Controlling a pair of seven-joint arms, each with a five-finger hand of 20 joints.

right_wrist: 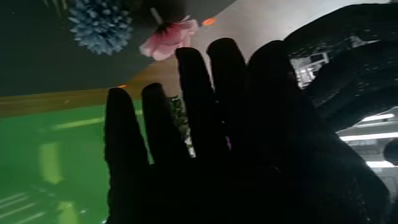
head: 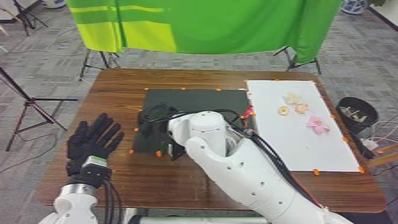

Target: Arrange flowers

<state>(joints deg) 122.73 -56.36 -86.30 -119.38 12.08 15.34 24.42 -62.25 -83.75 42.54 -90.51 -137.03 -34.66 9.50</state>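
Over the black mat (head: pixel 200 95) in the head view is my right hand (head: pixel 158 116), dark against it and partly covered by the white arm. In the right wrist view the right hand (right_wrist: pixel 209 130) has straight, spread fingers. Beyond the fingertips there, a blue flower (right_wrist: pixel 99 25) and a pink flower (right_wrist: pixel 169 39) appear close together. My left hand (head: pixel 94 137) is open at the table's left side. A small red flower (head: pixel 248 111) shows at the mat's right edge. On the white board (head: pixel 284 150) are a pink flower (head: pixel 317 125), a cream one (head: pixel 292 98), a yellow one (head: pixel 283 110) and a peach one (head: pixel 302 108).
Orange markers line the mat and board on the brown table (head: pixel 124 90). A black bin (head: pixel 357 112) stands off the table's right edge. Behind the table hangs a green cloth (head: pixel 204 27), and a tripod (head: pixel 32 102) stands at the left.
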